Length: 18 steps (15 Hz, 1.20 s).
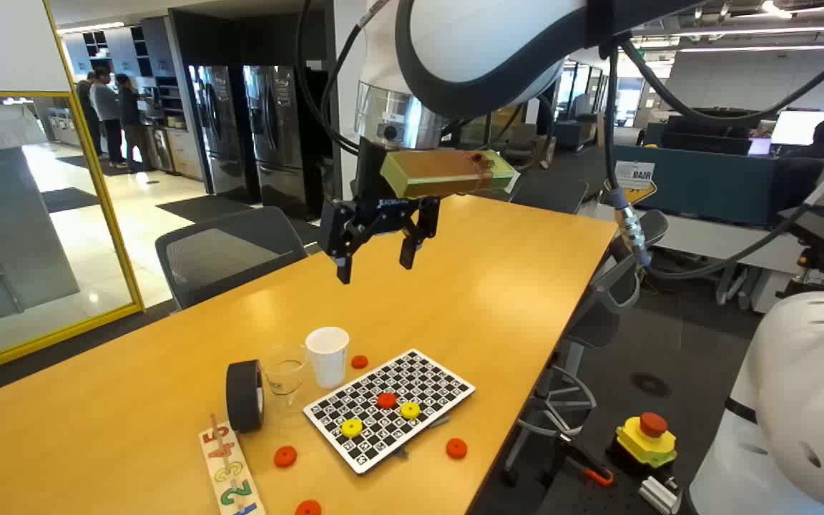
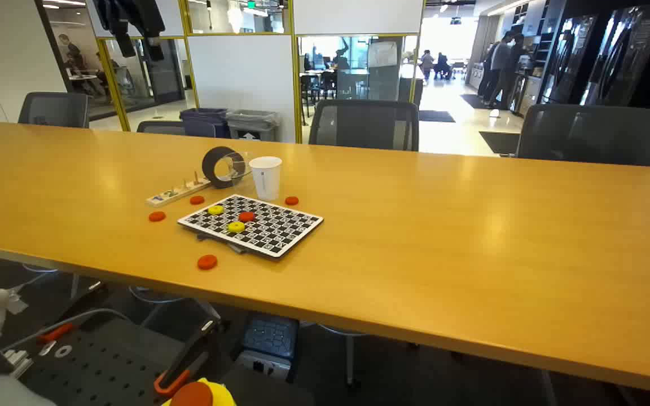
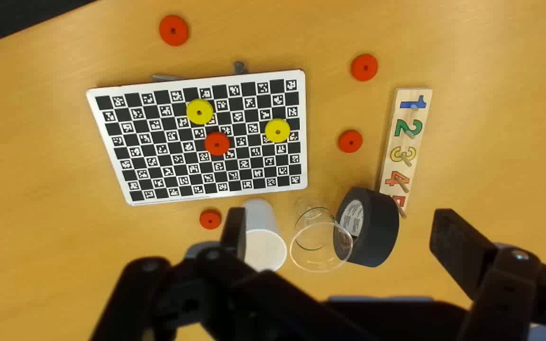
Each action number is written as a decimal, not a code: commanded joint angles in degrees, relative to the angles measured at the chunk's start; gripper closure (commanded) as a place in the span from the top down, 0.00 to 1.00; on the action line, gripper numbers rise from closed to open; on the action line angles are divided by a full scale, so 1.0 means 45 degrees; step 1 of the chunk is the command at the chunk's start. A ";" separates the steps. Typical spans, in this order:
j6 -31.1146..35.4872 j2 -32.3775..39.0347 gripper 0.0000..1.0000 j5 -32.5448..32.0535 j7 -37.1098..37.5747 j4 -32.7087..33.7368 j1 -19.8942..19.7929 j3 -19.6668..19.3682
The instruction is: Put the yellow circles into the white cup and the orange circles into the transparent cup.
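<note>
Sorting seemed not yet begun: the end effector [image 1: 375,269] hung empty, jaws spread. Two yellow discs [image 3: 277,130] and one orange disc [image 3: 217,143] lay on the board [image 3: 168,158], four more orange around it; the next move likely called for lowering onto a yellow, bound for the white cup [image 1: 327,357].

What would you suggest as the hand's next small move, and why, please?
I'd probably shift the open hand over the yellow disc nearer the transparent cup. The hand holds nothing, both yellow discs lie on the ChArUco board rather than in the white cup, and this one seems to offer more finger room: the other yellow disc sits closer to the orange disc there.
</note>
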 commanded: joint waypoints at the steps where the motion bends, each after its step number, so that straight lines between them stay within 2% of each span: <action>1: -0.0031 0.0023 1.00 -0.0106 0.0080 0.0110 0.0191 -0.0171; 6: -0.0033 -0.0052 1.00 -0.0105 0.0079 0.0206 0.0187 -0.0166; 10: 0.1025 0.0119 1.00 -0.0655 -0.0509 -0.0807 0.0179 -0.0245; 14: 0.3203 0.0648 1.00 -0.1126 -0.1304 -0.2506 0.0110 -0.0479; 18: 0.5394 0.2141 1.00 -0.1658 -0.2248 -0.3432 -0.0153 -0.1036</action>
